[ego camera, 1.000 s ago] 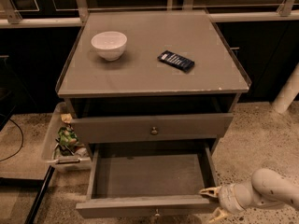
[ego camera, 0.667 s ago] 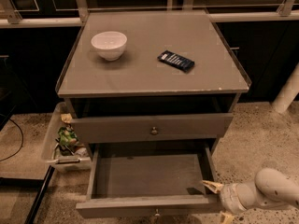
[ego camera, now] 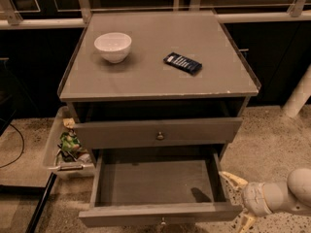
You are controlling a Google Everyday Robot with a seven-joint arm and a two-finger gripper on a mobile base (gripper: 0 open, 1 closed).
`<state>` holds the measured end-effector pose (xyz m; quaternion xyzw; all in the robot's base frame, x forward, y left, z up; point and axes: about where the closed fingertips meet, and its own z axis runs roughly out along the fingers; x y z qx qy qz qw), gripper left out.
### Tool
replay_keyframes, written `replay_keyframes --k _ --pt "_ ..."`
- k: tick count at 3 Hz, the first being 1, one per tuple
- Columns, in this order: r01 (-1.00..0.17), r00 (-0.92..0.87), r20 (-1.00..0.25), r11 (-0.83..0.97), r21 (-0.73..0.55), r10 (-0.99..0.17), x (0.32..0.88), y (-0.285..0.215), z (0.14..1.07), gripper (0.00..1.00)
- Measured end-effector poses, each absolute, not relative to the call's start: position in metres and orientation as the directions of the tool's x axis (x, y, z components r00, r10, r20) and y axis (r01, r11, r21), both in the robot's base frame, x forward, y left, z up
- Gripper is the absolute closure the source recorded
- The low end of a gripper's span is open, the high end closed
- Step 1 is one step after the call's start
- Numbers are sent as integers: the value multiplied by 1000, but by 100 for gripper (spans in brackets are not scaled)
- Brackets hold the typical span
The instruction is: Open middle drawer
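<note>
Pincer (ego camera: 239, 200) released, just beside front-right corner | middle drawer (ego camera: 155, 181) pulled out | speckled floor (ego camera: 272, 130) around.

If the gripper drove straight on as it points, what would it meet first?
Probably the right wall of the middle drawer, close beside the gripper at lower right; depth unclear.

Grey middle drawer (ego camera: 126, 215) pulled out
Plain boxed interior, brass knob at front centre; gripper (ego camera: 238, 200), fingers spread, beside its right front corner.

The tool (ego camera: 233, 200) has backed rightward off the middle drawer (ego camera: 146, 215).
</note>
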<state>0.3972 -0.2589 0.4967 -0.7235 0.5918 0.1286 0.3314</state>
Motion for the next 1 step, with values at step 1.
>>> replay_keyframes --k 1 --pt "-941 269 -576 -82 -330 -772 396 -260 500 0"
